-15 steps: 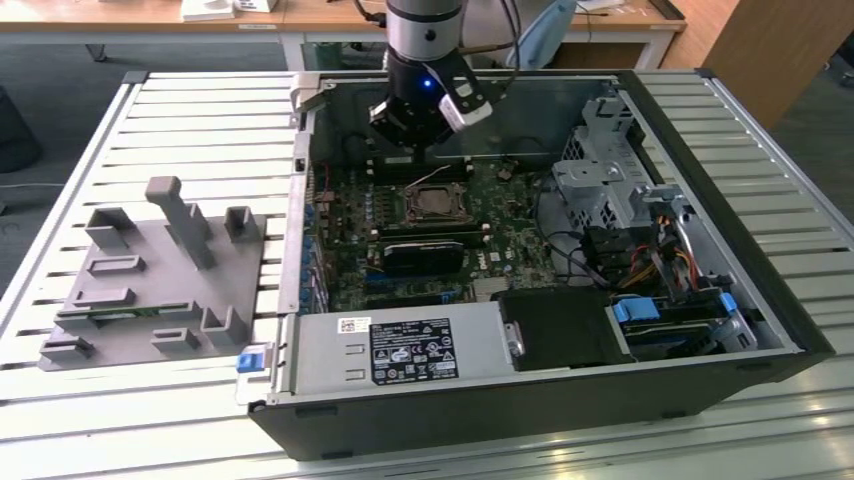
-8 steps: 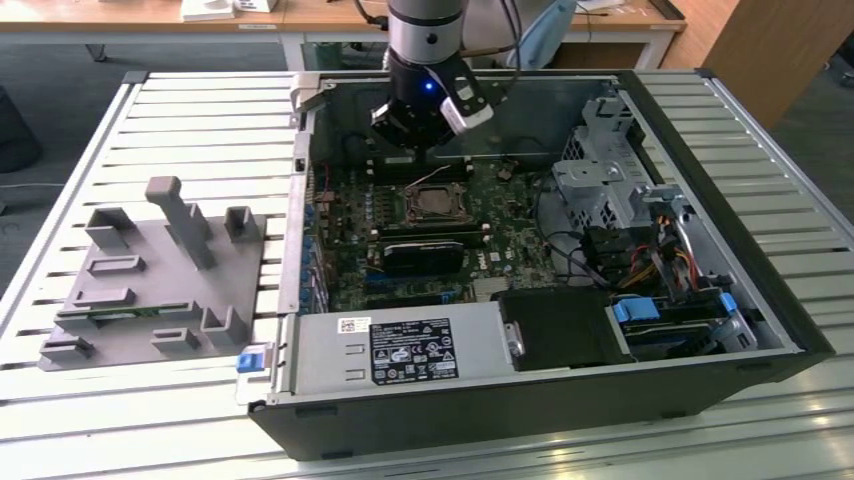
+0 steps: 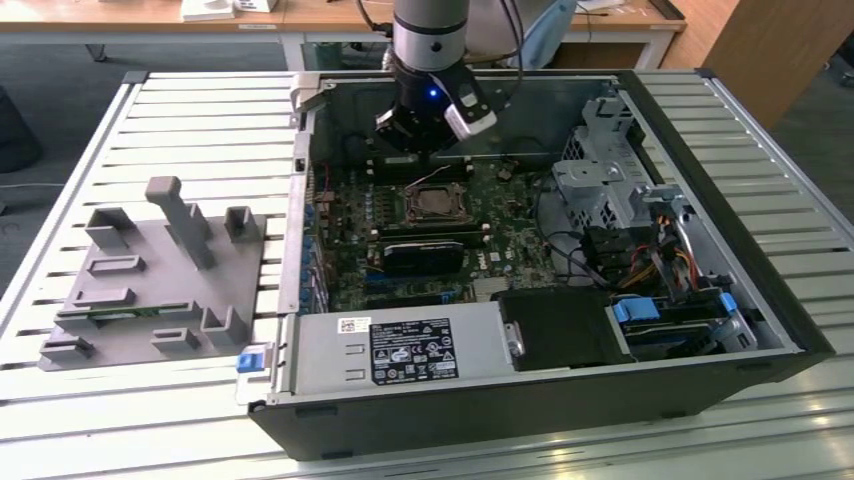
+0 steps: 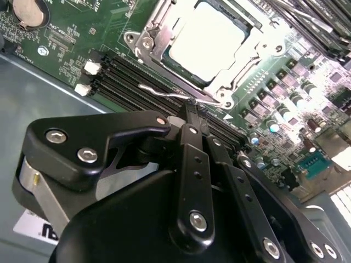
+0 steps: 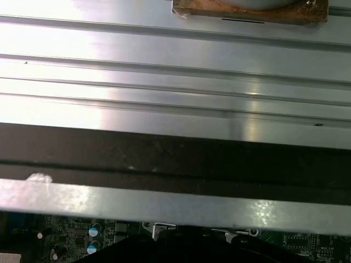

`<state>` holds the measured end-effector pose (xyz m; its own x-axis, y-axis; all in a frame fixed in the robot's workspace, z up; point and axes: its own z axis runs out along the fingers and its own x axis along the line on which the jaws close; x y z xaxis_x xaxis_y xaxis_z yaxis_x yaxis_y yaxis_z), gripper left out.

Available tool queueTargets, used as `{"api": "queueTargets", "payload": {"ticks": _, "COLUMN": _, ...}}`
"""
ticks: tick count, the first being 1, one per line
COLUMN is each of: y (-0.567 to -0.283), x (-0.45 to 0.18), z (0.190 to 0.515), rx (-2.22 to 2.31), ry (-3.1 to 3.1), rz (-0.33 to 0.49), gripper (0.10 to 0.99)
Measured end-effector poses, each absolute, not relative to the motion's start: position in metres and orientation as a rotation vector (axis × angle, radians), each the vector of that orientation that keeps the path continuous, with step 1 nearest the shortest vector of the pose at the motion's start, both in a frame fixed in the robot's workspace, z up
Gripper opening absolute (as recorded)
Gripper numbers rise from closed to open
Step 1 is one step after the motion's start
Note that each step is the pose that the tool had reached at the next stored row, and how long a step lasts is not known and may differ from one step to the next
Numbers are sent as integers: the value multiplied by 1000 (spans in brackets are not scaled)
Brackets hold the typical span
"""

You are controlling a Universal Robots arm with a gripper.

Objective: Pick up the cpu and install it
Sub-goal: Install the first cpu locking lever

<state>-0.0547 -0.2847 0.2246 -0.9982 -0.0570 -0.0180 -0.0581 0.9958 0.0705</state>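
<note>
The cpu [image 4: 204, 45] lies flat in the motherboard socket [image 4: 159, 49], its silvery top showing inside the metal frame. In the exterior view the cpu [image 3: 430, 206] sits mid-board in the open computer case [image 3: 787, 330]. My gripper [image 4: 192, 108] hovers just off the socket's corner, above the thin wire lever [image 4: 164, 91] and the dark memory slots [image 4: 131, 82]. Its black fingers [image 4: 189, 142] are shut together with nothing between them. Seen from outside, the gripper [image 3: 419, 152] hangs inside the case, a little beyond the socket toward the rear wall.
A grey plastic tray [image 3: 147, 290] with upright pegs stands on the slatted table at the exterior view's left. Inside the case are a black heatsink block [image 3: 416, 256], a drive cage [image 3: 601, 180], cables [image 3: 641, 265] and the power supply [image 3: 400, 350].
</note>
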Motion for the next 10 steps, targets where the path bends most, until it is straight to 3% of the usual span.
{"api": "queueTargets", "payload": {"ticks": 10, "y": -284, "x": -43, "z": 221, "rx": -80, "ry": 3123, "rz": 110, "gripper": 106}}
